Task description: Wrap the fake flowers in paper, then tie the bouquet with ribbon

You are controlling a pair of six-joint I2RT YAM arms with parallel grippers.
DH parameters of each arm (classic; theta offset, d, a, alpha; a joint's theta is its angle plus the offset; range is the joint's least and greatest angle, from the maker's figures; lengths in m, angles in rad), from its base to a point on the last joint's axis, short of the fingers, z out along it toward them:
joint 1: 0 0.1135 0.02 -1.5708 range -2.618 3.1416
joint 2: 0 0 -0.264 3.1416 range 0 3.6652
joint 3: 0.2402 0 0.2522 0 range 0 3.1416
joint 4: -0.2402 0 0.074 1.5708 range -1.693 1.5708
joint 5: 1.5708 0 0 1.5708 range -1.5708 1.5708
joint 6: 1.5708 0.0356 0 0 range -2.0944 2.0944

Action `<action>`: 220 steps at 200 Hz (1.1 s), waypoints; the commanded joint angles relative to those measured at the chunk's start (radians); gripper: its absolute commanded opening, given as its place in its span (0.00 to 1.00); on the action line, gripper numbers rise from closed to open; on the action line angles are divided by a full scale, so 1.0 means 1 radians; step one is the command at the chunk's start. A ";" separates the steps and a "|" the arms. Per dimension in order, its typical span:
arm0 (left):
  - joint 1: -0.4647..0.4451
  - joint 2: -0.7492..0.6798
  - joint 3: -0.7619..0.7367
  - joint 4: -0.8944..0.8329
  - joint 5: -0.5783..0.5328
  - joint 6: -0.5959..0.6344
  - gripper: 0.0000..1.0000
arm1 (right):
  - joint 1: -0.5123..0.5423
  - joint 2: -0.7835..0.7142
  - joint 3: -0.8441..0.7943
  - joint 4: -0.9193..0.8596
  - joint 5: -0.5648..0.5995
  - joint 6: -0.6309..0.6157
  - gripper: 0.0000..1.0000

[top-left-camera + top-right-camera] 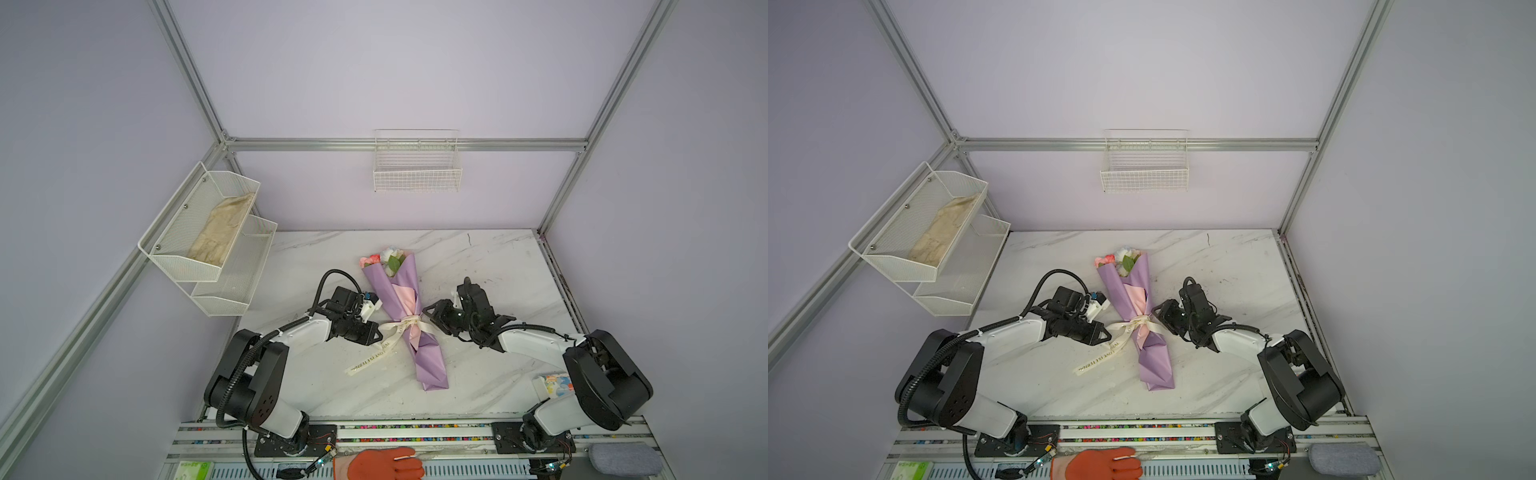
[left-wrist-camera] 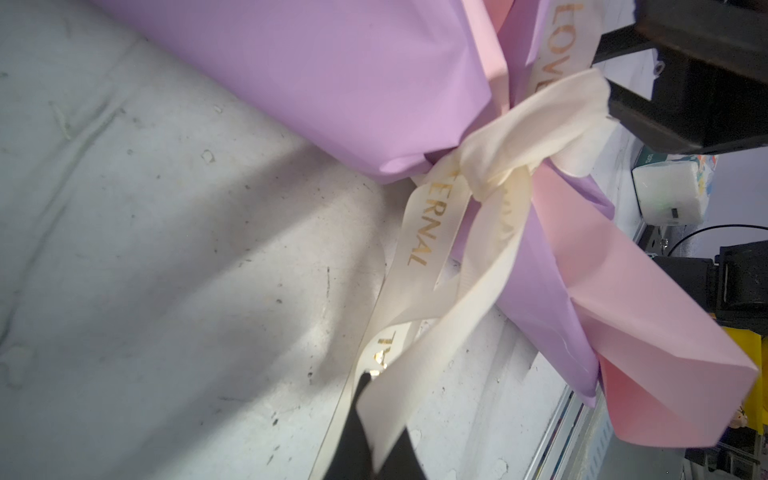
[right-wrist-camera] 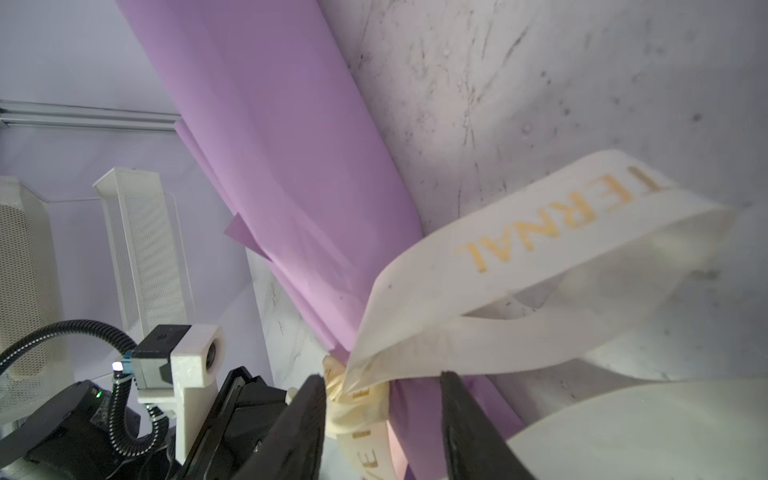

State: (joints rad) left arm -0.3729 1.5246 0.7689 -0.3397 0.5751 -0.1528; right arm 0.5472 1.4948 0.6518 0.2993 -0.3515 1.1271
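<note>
A white marble-patterned surface [image 1: 478,266], scuffed and speckled with dark marks, fills the floor of a cell with plain lilac walls [image 1: 415,62] and an aluminium frame [image 1: 407,144]. A white wire basket [image 1: 417,174] hangs on the rear wall. On the left wall sits a 2-tier mesh shelf [image 1: 232,286], with a beige cloth [image 1: 222,232] in its upper tier. Along the near edge runs a metal rail [image 1: 415,432]. An orange glove [image 1: 384,463] and a grey pad [image 1: 625,457] lie there, and a small box [image 1: 555,384] with colourful print sits beside the right arm's base.

The bouquet [image 1: 401,299] lies flat near the middle of the surface. Its lilac paper shows a pink inner face, and the fake flowers [image 1: 384,257] point toward the rear wall. A cream ribbon [image 1: 399,326] with gold lettering is knotted around its narrow waist, and 1 tail trails across the surface toward the left arm.

The left tool [image 1: 376,332] sits just left of the knot, its jaws pressed together on a loop of the ribbon, as the left wrist view shows. The right tool [image 1: 426,311] is just right of the knot. In the right wrist view its jaws stand apart, with the base of another loop between them and not clamped. The 2 tools flank the waist closely and crowd the knot on both sides.
</note>
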 commanded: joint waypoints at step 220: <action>0.009 -0.024 0.089 -0.102 -0.083 0.042 0.00 | -0.050 -0.012 -0.006 0.045 0.138 0.014 0.00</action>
State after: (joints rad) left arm -0.3729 1.5242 0.7689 -0.4168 0.5144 -0.1352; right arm 0.5274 1.5242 0.6407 0.4049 -0.2420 1.1725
